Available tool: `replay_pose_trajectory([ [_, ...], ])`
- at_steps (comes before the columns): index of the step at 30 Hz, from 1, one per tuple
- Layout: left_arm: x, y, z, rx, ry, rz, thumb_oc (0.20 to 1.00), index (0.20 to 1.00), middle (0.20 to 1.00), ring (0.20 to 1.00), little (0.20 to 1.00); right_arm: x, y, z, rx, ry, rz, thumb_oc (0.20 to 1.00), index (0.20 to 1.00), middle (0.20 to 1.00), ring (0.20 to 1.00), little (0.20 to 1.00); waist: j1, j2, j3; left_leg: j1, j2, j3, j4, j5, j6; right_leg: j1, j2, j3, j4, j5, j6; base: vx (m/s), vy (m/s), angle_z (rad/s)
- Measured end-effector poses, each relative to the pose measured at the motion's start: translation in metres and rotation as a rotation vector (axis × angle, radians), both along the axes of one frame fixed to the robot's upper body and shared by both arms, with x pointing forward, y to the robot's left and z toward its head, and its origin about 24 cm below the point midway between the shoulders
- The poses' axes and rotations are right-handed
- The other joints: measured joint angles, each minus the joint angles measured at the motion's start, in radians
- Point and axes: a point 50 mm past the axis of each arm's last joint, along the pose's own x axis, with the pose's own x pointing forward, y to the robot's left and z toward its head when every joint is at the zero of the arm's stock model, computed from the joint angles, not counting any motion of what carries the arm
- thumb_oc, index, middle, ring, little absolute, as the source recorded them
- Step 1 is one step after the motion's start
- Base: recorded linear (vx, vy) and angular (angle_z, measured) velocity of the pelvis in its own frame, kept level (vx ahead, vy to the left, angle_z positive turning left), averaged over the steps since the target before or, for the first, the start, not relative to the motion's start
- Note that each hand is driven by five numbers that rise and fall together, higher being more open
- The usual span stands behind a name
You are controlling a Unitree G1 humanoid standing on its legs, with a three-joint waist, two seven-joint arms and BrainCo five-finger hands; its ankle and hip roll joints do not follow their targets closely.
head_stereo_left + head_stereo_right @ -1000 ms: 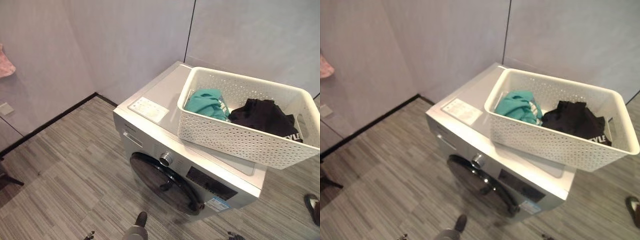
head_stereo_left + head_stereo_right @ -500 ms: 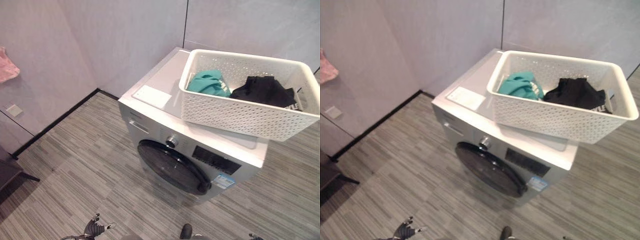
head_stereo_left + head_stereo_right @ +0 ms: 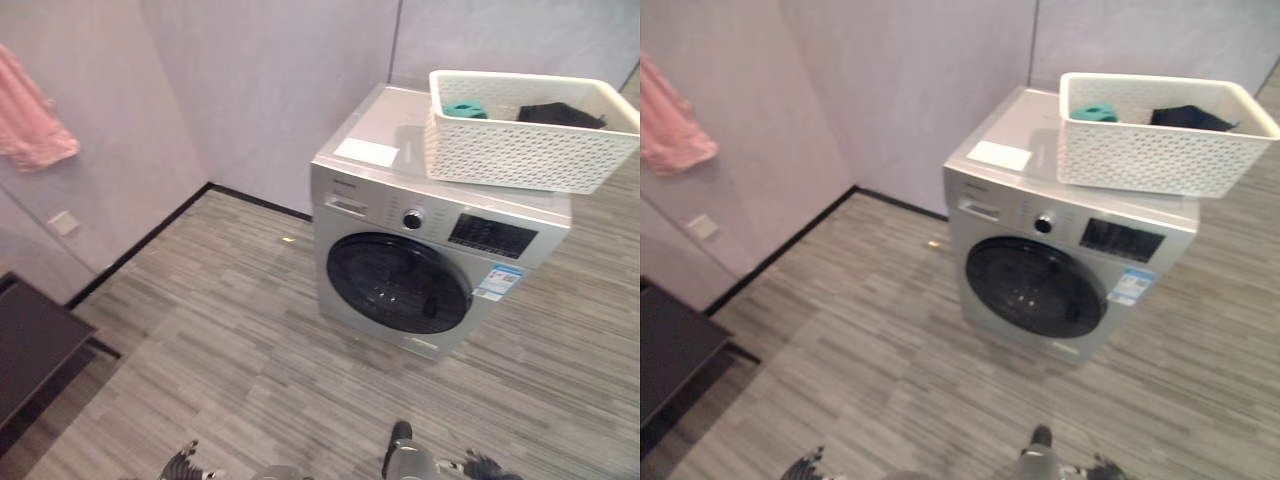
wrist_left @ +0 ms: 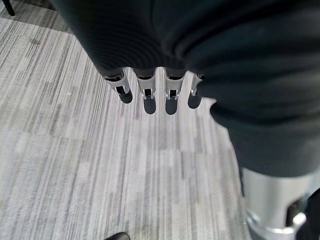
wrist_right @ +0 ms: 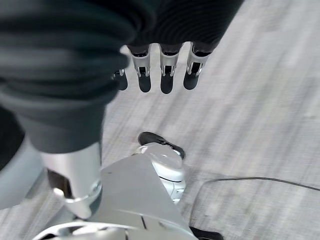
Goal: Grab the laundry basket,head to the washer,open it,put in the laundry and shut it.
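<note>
A perforated white plastic basket [image 3: 530, 130] sits atop the boxy silver washer [image 3: 430, 250]; left hand [image 4: 150, 90] and right hand [image 5: 160, 75] hang with straight fingers, holding nothing.

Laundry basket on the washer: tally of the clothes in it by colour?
Teal garment: 1
Black garment: 1
Total: 2 pieces, both in the white laundry basket on top of the washer, whose door is shut.
</note>
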Motion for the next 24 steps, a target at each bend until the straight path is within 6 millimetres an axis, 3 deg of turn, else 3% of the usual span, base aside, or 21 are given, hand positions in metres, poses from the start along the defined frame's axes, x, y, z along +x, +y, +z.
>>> replay_pose_trajectory([
  [1,-0.001,-0.001,0.002,-0.008,-0.017,0.024,1.0,1.0,1.0,1.0,1.0,0.005,0.006,0.0,-0.012,-0.01,0.053,1.0,1.0,1.0,1.0,1.0,-0.006,-0.013,-0.006,-0.051,0.0,0.035,0.035,0.037,0.041,-0.049,0.001,0.024,0.256,-0.124,0.027,-0.24,-0.016,-0.16],
  [2,-0.002,0.004,0.004,-0.005,-0.03,0.049,1.0,1.0,1.0,1.0,1.0,0.003,0.009,0.0,0.003,-0.032,0.035,1.0,1.0,1.0,1.0,1.0,0.027,-0.024,0.001,-0.002,0.011,0.03,-0.02,0.066,-0.016,-0.069,0.071,0.098,0.534,-0.217,0.005,-0.18,-0.053,-0.16],
  [3,-0.004,0.002,0.002,-0.01,-0.021,0.051,1.0,1.0,1.0,1.0,1.0,-0.005,0.013,-0.003,0.026,-0.008,0.035,1.0,1.0,1.0,1.0,1.0,0.06,-0.036,-0.024,0.011,0.02,-0.001,-0.072,0.121,-0.042,-0.015,0.166,0.147,0.559,-0.257,-0.03,-0.22,-0.027,-0.09],
  [4,-0.002,0.001,0.003,-0.015,-0.026,0.049,1.0,1.0,1.0,1.0,1.0,-0.004,0.01,-0.002,0.02,-0.016,0.038,1.0,1.0,1.0,1.0,1.0,0.063,-0.053,-0.049,-0.009,0.021,-0.06,-0.088,0.143,-0.065,0.077,0.222,0.121,0.458,-0.303,-0.063,-0.38,-0.057,0.02],
  [5,-0.005,0.001,0.002,-0.018,-0.019,0.054,1.0,1.0,1.0,1.0,1.0,0.008,0.006,0.002,0.004,-0.049,0.047,1.0,1.0,1.0,1.0,1.0,0.094,-0.068,-0.059,-0.037,0.018,-0.057,-0.094,0.143,-0.064,0.14,0.234,0.115,0.329,-0.379,-0.061,-0.5,-0.098,0.04],
  [7,0.001,-0.004,0.001,-0.028,-0.023,0.046,1.0,1.0,1.0,1.0,1.0,0.034,0.006,0.012,-0.01,-0.153,0.077,1.0,1.0,1.0,1.0,1.0,0.141,-0.11,-0.075,-0.117,0.016,-0.015,-0.059,0.158,-0.065,0.19,0.201,0.085,0.143,-0.472,-0.092,-0.57,-0.167,-0.55],
  [8,0.004,-0.009,-0.001,-0.04,-0.024,0.038,1.0,1.0,1.0,1.0,1.0,0.05,0.007,0.019,-0.014,-0.223,0.097,1.0,1.0,1.0,1.0,1.0,0.17,-0.114,-0.079,-0.152,0.032,0.008,-0.034,0.166,-0.074,0.214,0.195,0.032,0.035,-0.432,-0.136,-0.46,-0.141,-0.5],
  [9,0.012,-0.017,-0.001,-0.051,-0.04,0.015,1.0,1.0,1.0,1.0,1.0,0.059,0.008,0.023,-0.017,-0.265,0.09,1.0,1.0,1.0,1.0,1.0,0.165,-0.09,-0.076,-0.196,0.052,-0.015,-0.012,0.203,-0.093,0.207,0.262,0.054,-0.004,-0.383,-0.159,-0.4,-0.065,0.12],
  [10,0.026,-0.02,0.003,-0.051,-0.072,-0.016,1.0,1.0,1.0,1.0,1.0,0.062,0.01,0.024,-0.019,-0.281,0.089,1.0,1.0,1.0,1.0,1.0,0.155,-0.091,-0.073,-0.243,0.066,-0.036,-0.007,0.242,-0.118,0.177,0.3,0.095,-0.018,-0.374,-0.206,-0.28,0.036,0.76],
  [11,0.04,-0.025,0.007,-0.062,-0.11,-0.024,1.0,1.0,1.0,1.0,1.0,0.066,0.01,0.025,-0.018,-0.29,0.082,1.0,1.0,1.0,1.0,1.0,0.147,-0.087,-0.054,-0.257,0.077,-0.035,-0.018,0.271,-0.145,0.165,0.318,0.083,-0.02,-0.351,-0.252,-0.22,0.047,0.68],
  [12,0.048,-0.029,0.009,-0.074,-0.141,-0.024,1.0,1.0,1.0,1.0,1.0,0.058,0.013,0.02,-0.015,-0.274,0.063,1.0,1.0,1.0,1.0,1.0,0.148,-0.086,-0.046,-0.262,0.099,-0.005,-0.039,0.289,-0.169,0.148,0.324,0.073,-0.014,-0.333,-0.264,-0.21,0.04,0.33],
  [13,0.044,-0.032,0.007,-0.087,-0.135,-0.017,1.0,1.0,1.0,1.0,1.0,0.056,0.012,0.019,-0.005,-0.263,0.064,1.0,1.0,1.0,1.0,1.0,0.138,-0.091,-0.044,-0.266,0.117,0.072,-0.065,0.303,-0.188,0.135,0.323,0.07,-0.012,-0.33,-0.278,-0.16,0.009,0.08],
  [14,0.041,-0.032,0.006,-0.09,-0.126,-0.018,1.0,1.0,1.0,1.0,1.0,0.055,0.007,0.019,-0.015,-0.254,0.05,1.0,1.0,1.0,1.0,1.0,0.134,-0.098,-0.038,-0.266,0.117,0.088,-0.077,0.299,-0.186,0.132,0.318,0.071,-0.014,-0.33,-0.273,-0.2,0.012,-0.03],
  [16,0.037,-0.028,0.006,-0.086,-0.122,-0.008,1.0,1.0,1.0,1.0,1.0,0.054,-0.01,0.025,-0.053,-0.258,0.006,1.0,1.0,1.0,1.0,1.0,0.117,-0.111,-0.014,-0.284,0.13,0.06,-0.008,0.297,-0.186,0.112,0.296,0.073,-0.037,-0.279,-0.305,-0.06,0.043,-0.14],
  [17,0.037,-0.026,0.007,-0.081,-0.123,-0.006,1.0,1.0,1.0,1.0,1.0,0.058,-0.014,0.029,-0.065,-0.28,0.013,1.0,1.0,1.0,1.0,1.0,0.109,-0.112,0.002,-0.294,0.124,0.006,0.045,0.286,-0.173,0.115,0.295,0.077,-0.063,-0.262,-0.273,0.08,0.158,-0.24],
  [18,0.035,-0.025,0.006,-0.081,-0.121,-0.001,1.0,1.0,1.0,1.0,1.0,0.062,-0.013,0.037,-0.053,-0.357,0.012,1.0,1.0,1.0,1.0,1.0,0.083,-0.13,0.013,-0.248,0.113,-0.097,0.049,0.27,-0.162,0.13,0.291,0.115,-0.152,-0.208,-0.165,0.11,0.204,-0.29],
  [19,0.027,-0.031,0.002,-0.102,-0.099,0.016,1.0,1.0,1.0,1.0,1.0,0.061,-0.01,0.04,-0.024,-0.41,-0.018,1.0,1.0,1.0,1.0,1.0,0.078,-0.1,0.01,-0.182,0.141,-0.155,-0.056,0.262,-0.157,0.159,0.293,0.088,-0.172,-0.245,-0.099,0.1,0.161,-0.55],
  [20,0.02,-0.039,-0.002,-0.144,-0.104,0.058,1.0,1.0,1.0,1.0,1.0,0.061,-0.012,0.045,-0.009,-0.461,-0.043,1.0,1.0,1.0,1.0,1.0,0.059,-0.069,-0.001,-0.105,0.19,-0.131,-0.16,0.263,-0.19,0.138,0.291,0.071,-0.102,-0.275,-0.212,0.08,0.126,-0.34],
  [21,0.014,-0.042,-0.004,-0.165,-0.097,0.076,1.0,1.0,1.0,1.0,1.0,0.059,-0.011,0.046,0.015,-0.489,-0.091,1.0,1.0,1.0,1.0,1.0,0.037,-0.067,-0.016,-0.05,0.204,-0.095,-0.231,0.274,-0.207,0.162,0.271,0.063,-0.145,-0.217,-0.217,0.06,0.114,-0.1],
  [22,0.012,-0.046,-0.006,-0.181,-0.089,0.08,1.0,1.0,1.0,1.0,1.0,0.053,-0.011,0.043,0.032,-0.487,-0.144,1.0,1.0,1.0,1.0,1.0,0.018,-0.044,-0.024,-0.02,0.211,-0.082,-0.272,0.275,-0.208,0.18,0.277,0.06,-0.179,-0.21,-0.205,0.04,0.076,0.15],
  [24,0.015,-0.05,-0.004,-0.199,-0.112,0.076,1.0,1.0,1.0,1.0,1.0,0.034,-0.01,0.036,0.075,-0.478,-0.232,1.0,1.0,1.0,1.0,1.0,0.004,-0.02,-0.035,0.019,0.174,-0.082,-0.323,0.276,-0.2,0.177,0.273,0.06,-0.204,-0.188,-0.202,0.04,0.066,0.07],
])
